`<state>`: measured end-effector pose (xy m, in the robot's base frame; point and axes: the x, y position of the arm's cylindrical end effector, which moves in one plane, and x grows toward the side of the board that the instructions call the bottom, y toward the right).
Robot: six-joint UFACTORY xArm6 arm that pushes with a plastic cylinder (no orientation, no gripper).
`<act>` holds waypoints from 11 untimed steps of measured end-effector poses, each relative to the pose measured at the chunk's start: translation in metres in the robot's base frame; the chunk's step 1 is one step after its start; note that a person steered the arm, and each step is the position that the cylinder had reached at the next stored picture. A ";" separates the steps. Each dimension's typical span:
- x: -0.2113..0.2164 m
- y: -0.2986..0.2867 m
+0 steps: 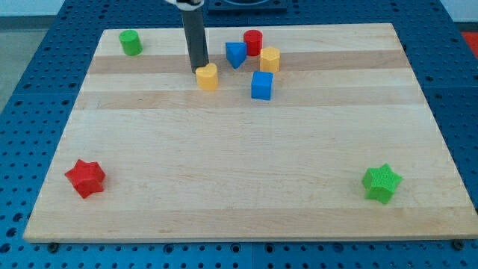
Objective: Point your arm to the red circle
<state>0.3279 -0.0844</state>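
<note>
Wooden board (pixel 246 202) on a blue pegboard table (pixel 30 75) carries 8 blocks. Largest first: the dark rod (pixel 196 37) comes straight down from the view's top — no claw on it, so nothing to open or close. My tip (pixel 199 69) touches the yellow heart (pixel 208 76). The red circle (pixel 253 42) sits right of it, behind the blue triangle (pixel 236 54), beside the yellow hexagon (pixel 269 59) — blue cube (pixel 262 86) below. In the corners: green star (pixel 382 182), red star (pixel 85 177), green circle (pixel 131 42).

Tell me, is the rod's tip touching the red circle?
Apart. The camera view shows my tip beside the yellow block, while the red circle sits further to the view's right with the blue triangle between.
</note>
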 end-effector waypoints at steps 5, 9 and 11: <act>-0.031 -0.026; -0.130 -0.021; -0.113 0.069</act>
